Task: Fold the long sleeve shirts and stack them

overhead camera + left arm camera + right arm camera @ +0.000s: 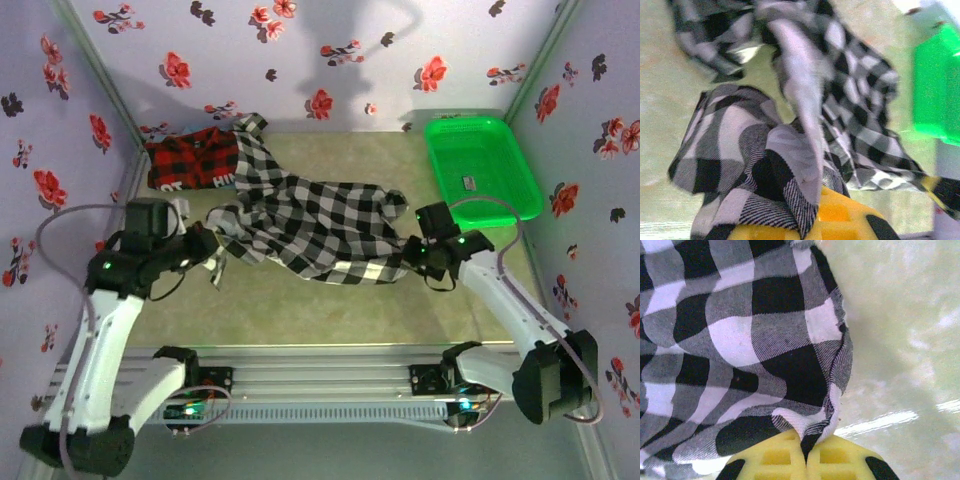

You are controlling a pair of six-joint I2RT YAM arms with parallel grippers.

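Progress: early | your left fingers (840,217) and right fingers (772,457) each pinch an end of the checked shirt (310,225), crumpled mid-table (330,310) | red plaid shirt (190,160) lies far left, folded | folding and stacking not yet finished.

The green plastic basket (483,165) sits in the far right corner of the counter (300,300), one long side right up along the right wall, with a little label (468,183) on its floor. The counter's a pale yellowish-green, kinda mottled and a bit shiny. The walls (330,50) all round are lilac with red and black flower prints.
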